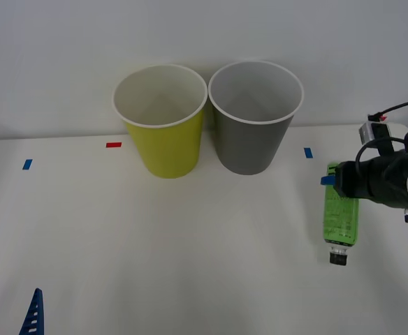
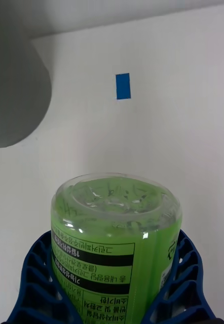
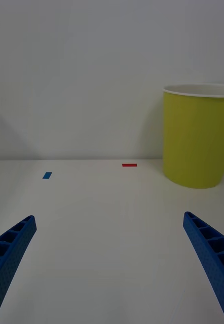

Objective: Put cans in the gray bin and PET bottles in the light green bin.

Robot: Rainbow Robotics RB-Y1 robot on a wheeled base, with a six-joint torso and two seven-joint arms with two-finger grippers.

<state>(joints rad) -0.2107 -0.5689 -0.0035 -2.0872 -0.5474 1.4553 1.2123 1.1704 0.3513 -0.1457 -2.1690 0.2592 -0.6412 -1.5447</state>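
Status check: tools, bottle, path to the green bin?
Right tool shut on PET bottle, cap toward robot. Left tool open, idle near front-left. Light green bin beyond gray bin; gray one sits between.

1. The PET bottle (image 2: pixel 114 238) in the right gripper (image 2: pixel 114 283) has the only writing around: dark print on its bright green label, plus light characters on black bands.
2. It looks like Korean script, sitting upside down in the right wrist view, but I can't actually read any word.
3. No brand name or number legible on it.
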